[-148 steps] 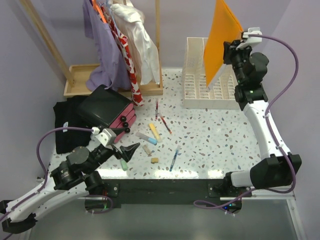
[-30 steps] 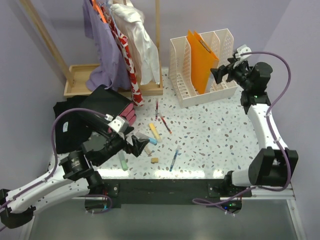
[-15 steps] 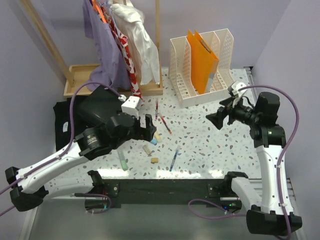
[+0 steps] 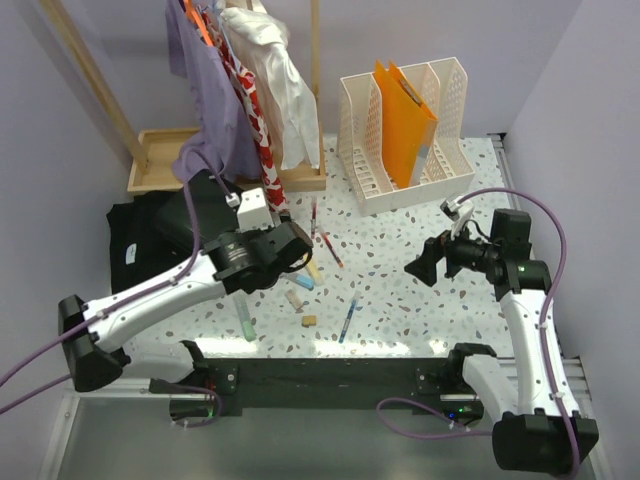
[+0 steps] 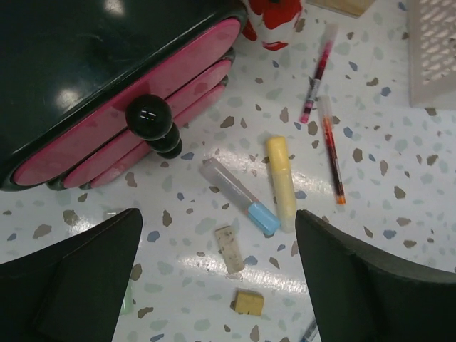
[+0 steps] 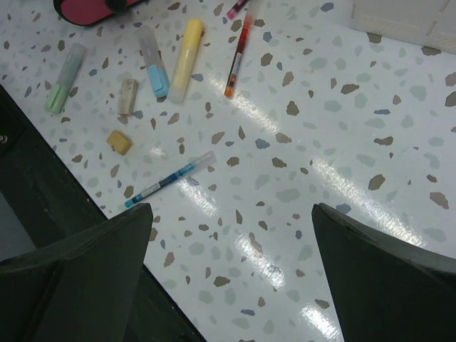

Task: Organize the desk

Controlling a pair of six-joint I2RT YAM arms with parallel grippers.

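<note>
The left tool [image 5: 219, 276] hangs spread wide over the speckled worktop [image 4: 395, 250]. Below its gap lie a blue-capped marker [image 5: 239, 196] and a yellow marker [image 5: 281, 182] (nearly touching), with a pink-drawered box [image 5: 107, 135] off its left finger. The right tool [image 6: 231, 263], equally spread, hovers near a blue pen [image 6: 169, 179].

black 2-finger left gripper [image 4: 293, 248] points down, jaws spread wide; black 2-finger right gripper [image 4: 420, 268] hovers angled down-left, jaws equally wide.
</note>
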